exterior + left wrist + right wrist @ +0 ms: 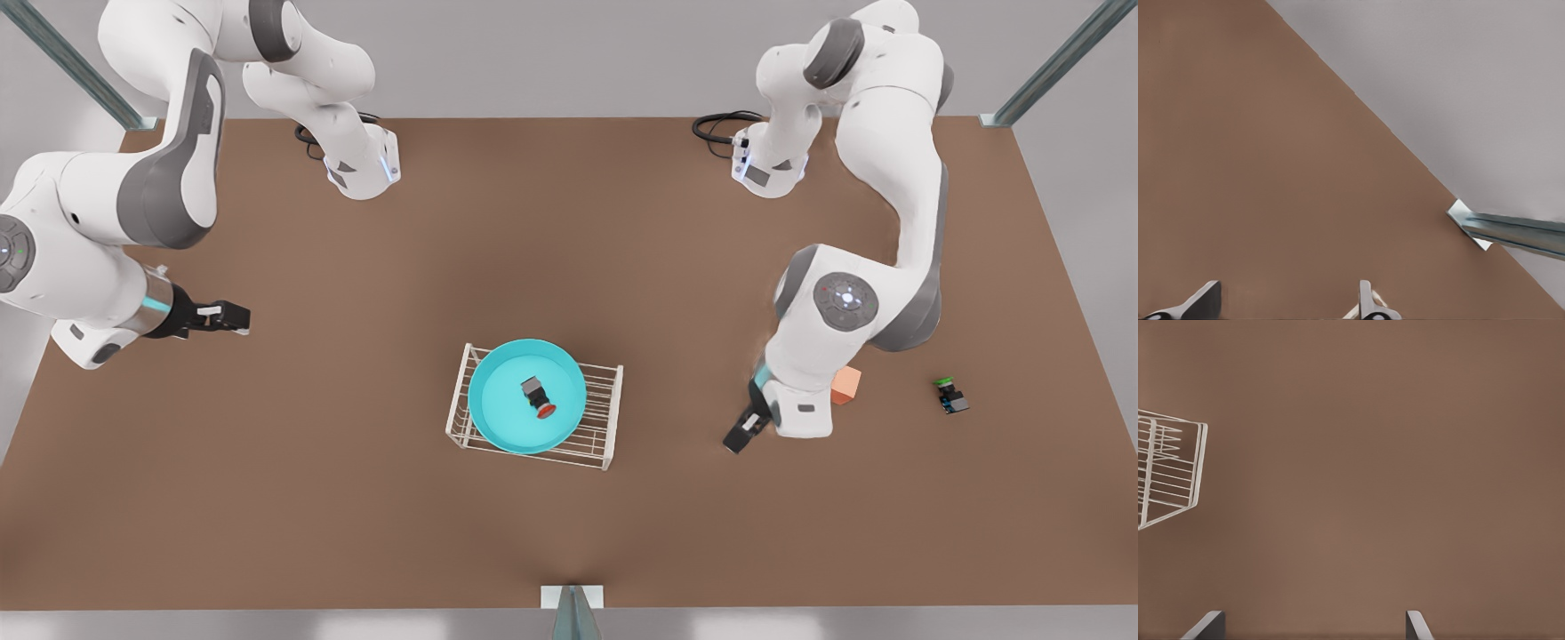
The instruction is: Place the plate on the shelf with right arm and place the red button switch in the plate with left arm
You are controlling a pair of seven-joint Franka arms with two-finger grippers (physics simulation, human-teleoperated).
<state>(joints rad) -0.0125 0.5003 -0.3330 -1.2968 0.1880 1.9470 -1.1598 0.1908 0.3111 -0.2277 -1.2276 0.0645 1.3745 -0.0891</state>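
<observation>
The turquoise plate (526, 396) sits on the white wire shelf (601, 418) with the red button switch (539, 396) lying inside it, so both steps look done; the left gripper (233, 317) and the right gripper (740, 437) hang away, fingers apart, holding nothing.

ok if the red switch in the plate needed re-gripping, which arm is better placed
Right, probably: the right gripper hangs open beside the shelf; the left gripper, also open, waits much farther off.
</observation>
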